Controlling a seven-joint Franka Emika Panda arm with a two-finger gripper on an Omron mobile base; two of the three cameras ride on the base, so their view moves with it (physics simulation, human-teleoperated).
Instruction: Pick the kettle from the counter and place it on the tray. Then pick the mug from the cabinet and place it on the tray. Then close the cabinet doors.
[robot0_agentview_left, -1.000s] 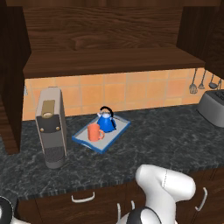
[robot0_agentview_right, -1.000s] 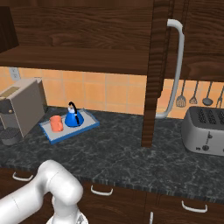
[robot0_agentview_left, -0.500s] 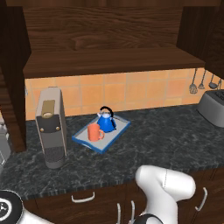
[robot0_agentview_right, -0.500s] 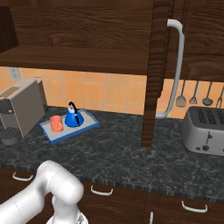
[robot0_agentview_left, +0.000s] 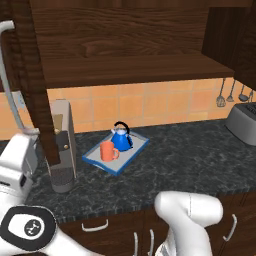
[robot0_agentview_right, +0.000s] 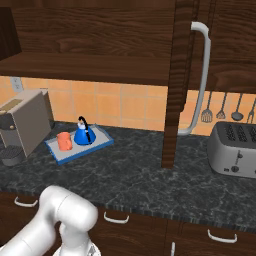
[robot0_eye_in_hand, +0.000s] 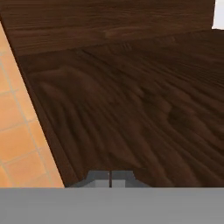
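Nearest to you, the dark wood drawers (robot0_agentview_right: 150, 227) with silver handles run under the counter (robot0_agentview_right: 130, 172), a dark marbled stone top. In the hand view the gripper (robot0_eye_in_hand: 110, 177) sits with its jaws pressed together, nothing between them, facing dark wood grain with orange tile at one side.

On the counter you have the tray (robot0_agentview_left: 131, 155), blue-rimmed, with the kettle (robot0_agentview_left: 121, 138) and the mug (robot0_agentview_left: 107, 151) standing on it just beside each other. A grey coffee machine (robot0_agentview_right: 25, 125) stands to the tray's left and a silver toaster (robot0_agentview_right: 234, 149) well off to its right.

Behind runs an orange tiled wall (robot0_agentview_right: 120, 107) with hanging utensils (robot0_agentview_right: 220, 107). Above, the cabinet (robot0_agentview_left: 125, 35) stands open, its shelf (robot0_agentview_left: 135, 70) exposed; one of the cabinet doors (robot0_agentview_right: 175, 85) swings out edge-on with its silver bar handle (robot0_agentview_right: 200, 80).
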